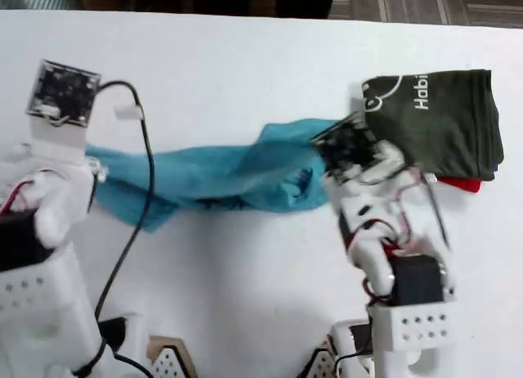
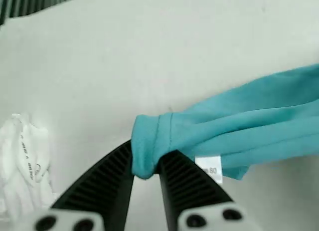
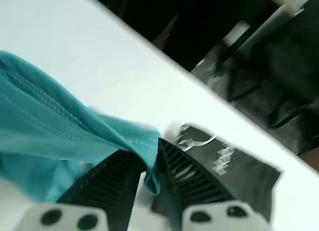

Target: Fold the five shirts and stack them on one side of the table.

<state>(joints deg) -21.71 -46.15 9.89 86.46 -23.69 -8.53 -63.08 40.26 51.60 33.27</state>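
High camera is looking straight down over the white table [image 1: 245, 60]. Left wrist camera is sitting close behind the left gripper [image 2: 145, 163], right wrist camera behind the right gripper [image 3: 151, 161]; all three views are sharing the teal shirt [image 1: 221, 178].

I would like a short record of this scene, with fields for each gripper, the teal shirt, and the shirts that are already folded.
left gripper: shut on one end of the teal shirt
right gripper: shut on the opposite end
teal shirt: stretched between the two grippers over the table, bunched, not yet folded
folded: dark green shirt, next to the right gripper
under it: edge of a red garment shows
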